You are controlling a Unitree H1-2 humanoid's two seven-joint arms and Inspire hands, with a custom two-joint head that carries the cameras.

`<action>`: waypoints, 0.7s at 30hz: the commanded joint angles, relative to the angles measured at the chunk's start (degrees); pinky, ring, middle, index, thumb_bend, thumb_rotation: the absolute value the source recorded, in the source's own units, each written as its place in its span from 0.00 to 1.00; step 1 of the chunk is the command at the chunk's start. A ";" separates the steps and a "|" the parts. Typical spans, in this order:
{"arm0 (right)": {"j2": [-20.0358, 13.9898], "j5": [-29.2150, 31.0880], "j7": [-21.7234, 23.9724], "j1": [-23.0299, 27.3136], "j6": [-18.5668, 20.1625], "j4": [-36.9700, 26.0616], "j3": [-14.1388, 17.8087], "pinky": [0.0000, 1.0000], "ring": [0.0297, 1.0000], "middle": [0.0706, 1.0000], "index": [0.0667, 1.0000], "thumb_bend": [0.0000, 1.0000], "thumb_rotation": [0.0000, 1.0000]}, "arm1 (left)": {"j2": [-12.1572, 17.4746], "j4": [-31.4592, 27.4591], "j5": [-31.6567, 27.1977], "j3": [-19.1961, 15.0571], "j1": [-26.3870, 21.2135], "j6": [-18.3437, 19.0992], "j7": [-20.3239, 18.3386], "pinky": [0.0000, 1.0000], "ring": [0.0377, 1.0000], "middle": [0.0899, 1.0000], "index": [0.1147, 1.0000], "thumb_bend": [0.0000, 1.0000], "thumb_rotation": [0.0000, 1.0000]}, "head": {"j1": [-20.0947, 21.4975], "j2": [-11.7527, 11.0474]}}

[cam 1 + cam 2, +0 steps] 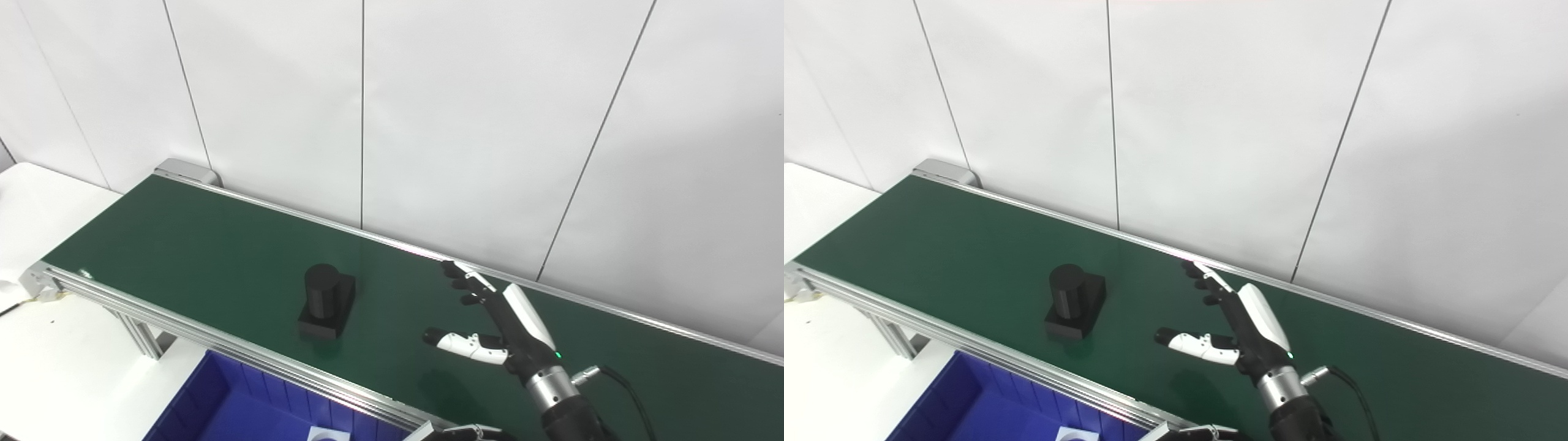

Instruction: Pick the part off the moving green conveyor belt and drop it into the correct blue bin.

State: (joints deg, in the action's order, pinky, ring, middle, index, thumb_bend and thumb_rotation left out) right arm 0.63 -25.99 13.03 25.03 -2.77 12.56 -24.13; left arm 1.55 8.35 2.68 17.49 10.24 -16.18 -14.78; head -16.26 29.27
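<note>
At the far left stands a white table (43, 208), and the left end of the green conveyor belt (184, 245) passes over it. The belt runs from the far left to the near right, with a silver metal rail (184, 331) along its near edge and a thinner rail along the far edge, just beside the white panel wall (459, 122).

Below the near rail, at the bottom left, a blue bin (226, 398) is partly in view. It has ribbed inner walls, and a small white piece (327, 433) lies in it at the bottom edge of the picture; what this piece is cannot be told.

On the belt, a little left of the middle and closer to the near rail, rests the part (327, 303). It is all black and matte. It has a flat rectangular base, and a short upright cylinder stands on the base, toward its near end. Nothing touches the part.

To the right of the part, and well apart from it, the right hand (496, 324) hovers over the belt. It is black and white, with a small green light near the wrist. Its fingers (468, 285) are stretched out straight toward the far rail, and the thumb (459, 343) points to the left, toward the part, so the hand is spread wide and holds nothing. A black cable (625, 386) comes out at the wrist.

The left hand is partly in view at the bottom edge of both views.
</note>
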 commanded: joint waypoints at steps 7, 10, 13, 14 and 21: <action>1.78 -1.03 -1.53 2.42 -1.02 0.65 -0.59 0.78 0.86 0.87 0.89 0.77 0.64 | 0.05 -2.10 -0.46 0.34 0.03 -1.15 -0.44 0.76 0.74 0.73 0.75 1.00 0.43 | 1.77 0.62; 2.48 -1.38 -2.31 2.85 -1.06 2.05 -0.67 0.78 0.86 0.87 0.89 0.76 0.62 | 0.31 -2.85 -0.49 0.41 0.31 -0.75 -0.59 0.76 0.74 0.74 0.76 1.00 0.43 | 3.49 1.09; 3.22 -2.21 -3.20 3.54 -0.93 3.50 -0.99 0.78 0.85 0.87 0.89 0.77 0.63 | 0.57 -2.98 -0.91 0.43 0.39 -1.25 -0.88 0.77 0.75 0.74 0.77 1.00 0.44 | 5.13 1.46; 3.45 -2.53 -3.51 3.78 -0.93 4.02 -1.10 0.78 0.85 0.87 0.89 0.77 0.64 | 0.66 -2.87 -1.28 0.42 0.37 -1.62 -1.08 0.76 0.75 0.74 0.78 1.00 0.44 | 5.63 1.55; 4.63 -2.84 -3.89 4.90 -0.27 6.69 -1.15 0.81 0.87 0.88 0.90 0.78 0.65 | 1.11 -2.26 -2.59 -0.04 0.29 -3.29 -1.82 0.75 0.75 0.76 0.78 1.00 0.43 | 8.36 1.90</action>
State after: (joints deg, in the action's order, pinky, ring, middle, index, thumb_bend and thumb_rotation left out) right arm 3.81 -28.94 10.50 27.35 -2.75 19.68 -25.43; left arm 2.68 6.83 1.33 17.48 10.89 -16.89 -16.01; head -8.26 31.11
